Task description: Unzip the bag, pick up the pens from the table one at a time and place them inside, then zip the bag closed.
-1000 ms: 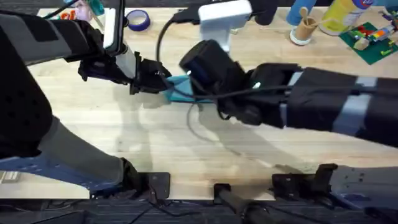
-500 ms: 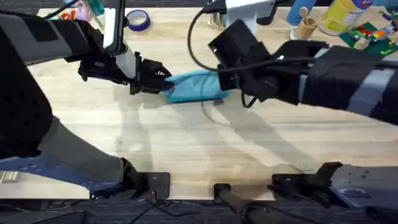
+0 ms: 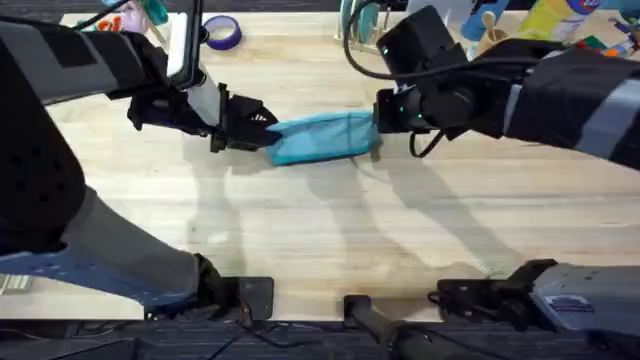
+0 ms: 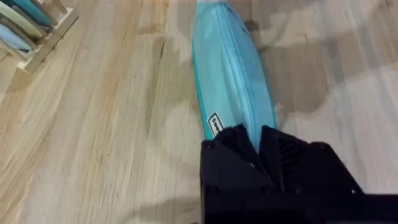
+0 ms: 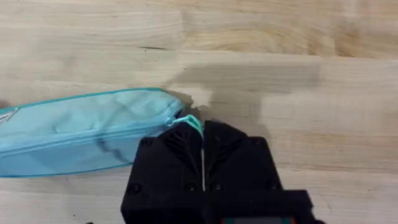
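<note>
Stretching the light teal fabric pencil pouch taut between both pincers on the pale wooden plank tabletop.
Overhead: lying crosswise, long axis left-right. Left wrist: left pincer clenched on one end, apparently anchoring. Right wrist: right pincer pinched on the zipper tab, apparently for zipping.

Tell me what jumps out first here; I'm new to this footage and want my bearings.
The teal bag lies mid-table, stretched between the two arms. The left gripper has its jaws shut on the bag's one end, and the right gripper pinches the zipper end at the other. Purple tape sits at the table's far edge.
</note>
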Robot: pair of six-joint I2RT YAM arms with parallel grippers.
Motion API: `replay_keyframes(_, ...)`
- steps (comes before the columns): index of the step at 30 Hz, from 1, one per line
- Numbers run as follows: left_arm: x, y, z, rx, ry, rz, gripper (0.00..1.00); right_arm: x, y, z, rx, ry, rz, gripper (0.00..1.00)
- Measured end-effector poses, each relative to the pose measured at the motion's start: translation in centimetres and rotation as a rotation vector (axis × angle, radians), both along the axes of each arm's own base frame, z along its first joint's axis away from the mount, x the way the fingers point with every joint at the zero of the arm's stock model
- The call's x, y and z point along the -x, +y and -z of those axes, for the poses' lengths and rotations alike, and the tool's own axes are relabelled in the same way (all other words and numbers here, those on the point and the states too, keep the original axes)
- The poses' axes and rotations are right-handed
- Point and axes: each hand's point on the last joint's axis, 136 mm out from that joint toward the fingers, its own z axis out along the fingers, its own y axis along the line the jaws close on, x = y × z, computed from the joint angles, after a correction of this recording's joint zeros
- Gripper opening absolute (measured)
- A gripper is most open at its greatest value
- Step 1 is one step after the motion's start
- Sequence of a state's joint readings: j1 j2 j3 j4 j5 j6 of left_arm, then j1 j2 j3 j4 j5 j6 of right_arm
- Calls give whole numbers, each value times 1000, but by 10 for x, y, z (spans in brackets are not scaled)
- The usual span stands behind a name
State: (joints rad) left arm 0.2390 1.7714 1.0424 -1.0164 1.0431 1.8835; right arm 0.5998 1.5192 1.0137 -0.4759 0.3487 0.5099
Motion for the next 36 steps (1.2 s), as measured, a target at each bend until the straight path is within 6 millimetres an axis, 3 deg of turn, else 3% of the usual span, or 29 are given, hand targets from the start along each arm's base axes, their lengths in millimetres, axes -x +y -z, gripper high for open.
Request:
replay_keyframes(3,0,0,0,0,0,0,44,2,-4,8,-21,22,16,33)
replay_keyframes(12,0,0,0,0,1,1,44,18,-14,57,-116,42,156,32)
replay_keyframes(21,0,0,0,-1,0,2,44,17,-12,64,-181,22,196,43)
replay_keyframes(28,1,2,2,-15,4,1,44,27,-39,50,-92,30,199,962)
replay_keyframes(31,1,2,2,-15,5,1,44,32,-41,29,-83,22,168,996)
replay_keyframes(36,2,2,2,-14,11,1,44,43,-43,-25,-98,-19,99,997)
